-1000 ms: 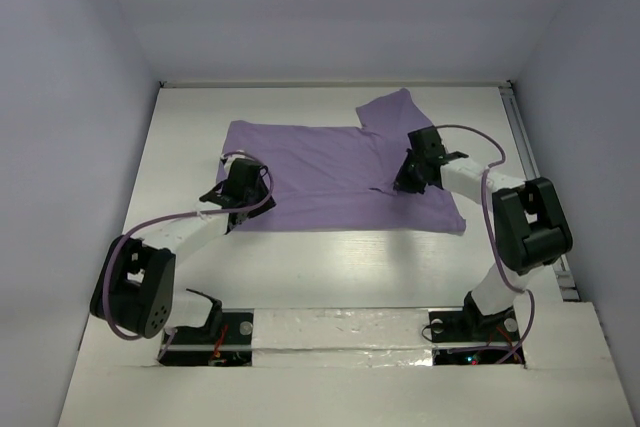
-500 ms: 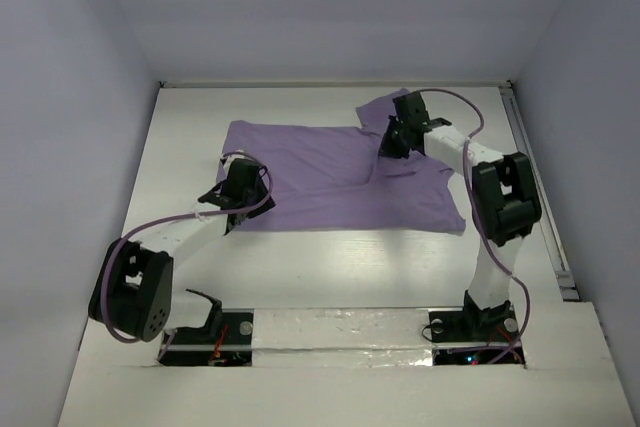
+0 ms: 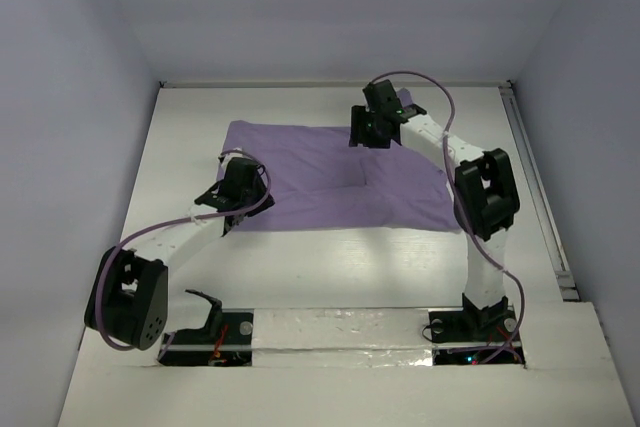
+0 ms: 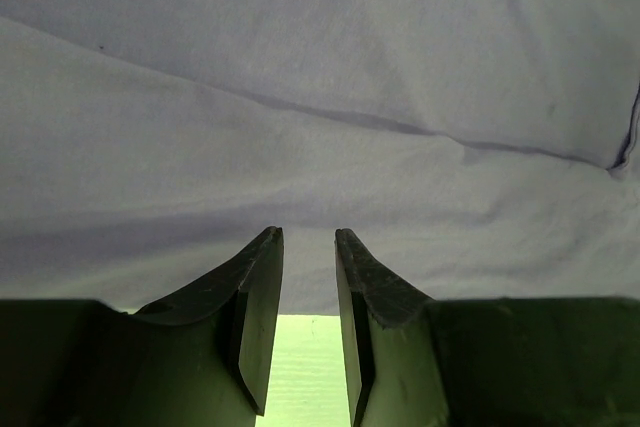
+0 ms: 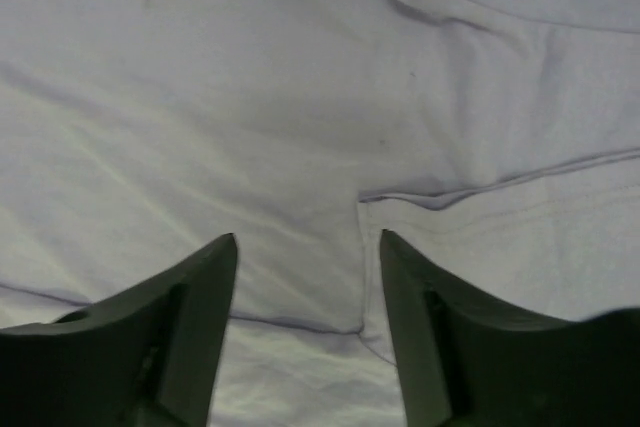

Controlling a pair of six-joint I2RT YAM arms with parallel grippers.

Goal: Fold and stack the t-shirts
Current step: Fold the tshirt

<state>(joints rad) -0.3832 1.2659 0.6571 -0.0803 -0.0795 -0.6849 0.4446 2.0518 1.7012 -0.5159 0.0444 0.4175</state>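
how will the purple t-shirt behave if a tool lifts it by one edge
Probably floppy: the purple t-shirt lies flat with soft creases and folded layers, so it would likely drape from a pinch. It looks thin, so probably light. Pushed, it may bunch up.

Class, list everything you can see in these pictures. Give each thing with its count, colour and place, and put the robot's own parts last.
t-shirt: one, light purple, lying flat on the middle of the table.
table: one, white, under the shirt and the arms.
walls: three, pale grey, at the table's left, far and right sides.
cables: two, purple, one looping along each arm.
left arm: one, white and black, reaching the shirt's near left edge.
right arm: one, white and black, reaching the shirt's far edge.
left end effector: one, dark, fingers narrowly apart at the cloth's edge.
right end effector: one, dark, open above the shirt.
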